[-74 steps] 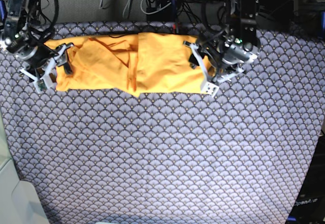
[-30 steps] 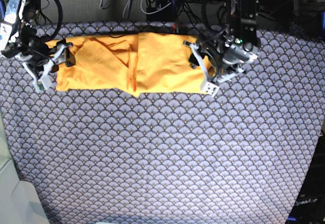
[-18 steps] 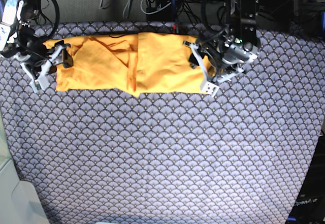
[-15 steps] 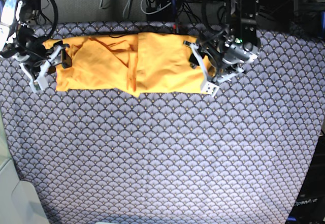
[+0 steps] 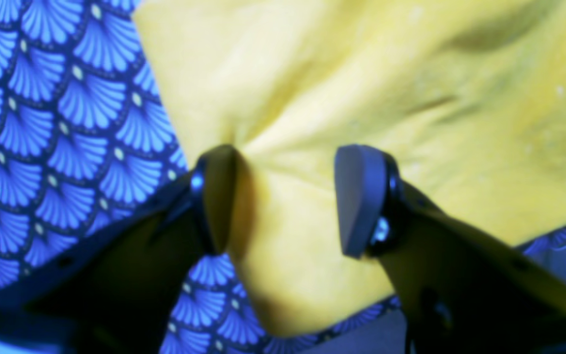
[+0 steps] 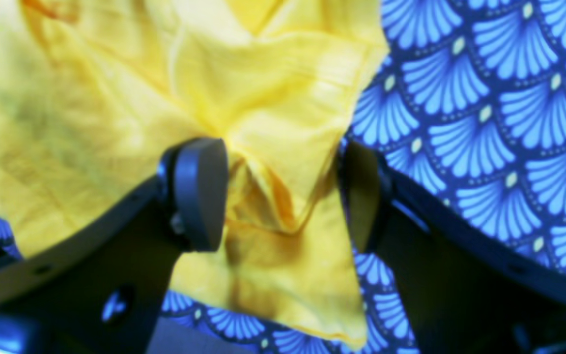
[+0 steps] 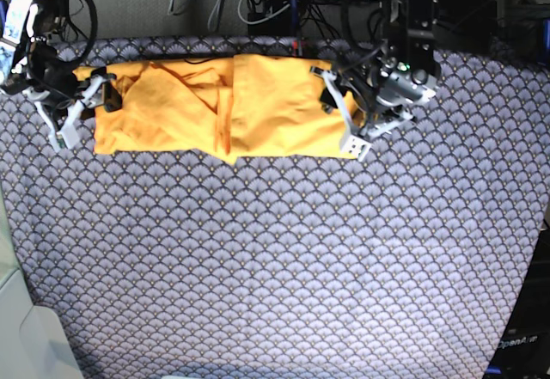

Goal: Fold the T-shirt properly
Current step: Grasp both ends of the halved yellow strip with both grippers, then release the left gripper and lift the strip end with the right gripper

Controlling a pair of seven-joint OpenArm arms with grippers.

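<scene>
While T-shirt (image 7: 219, 108) lies as a long band at far edge of scallop-patterned cloth (image 7: 284, 267) | left gripper (image 5: 288, 199) agape over one end | right gripper (image 6: 283, 191) agape, fabric between jaws | crosswise folds left, I'd judge

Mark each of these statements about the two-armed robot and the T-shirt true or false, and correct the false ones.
1. The T-shirt lies as a long band across the far part of the patterned cloth. True.
2. The left gripper is shut tight on the shirt. False: its jaws stand apart, with yellow fabric between them.
3. The right gripper is at one end of the shirt, with bunched fabric between its open fingers. True.
4. Both grippers work at the same end of the shirt. False: in the base view they are at opposite ends.
5. The shirt is blue. False: it is yellow-orange; the cloth beneath is blue-grey.
</scene>
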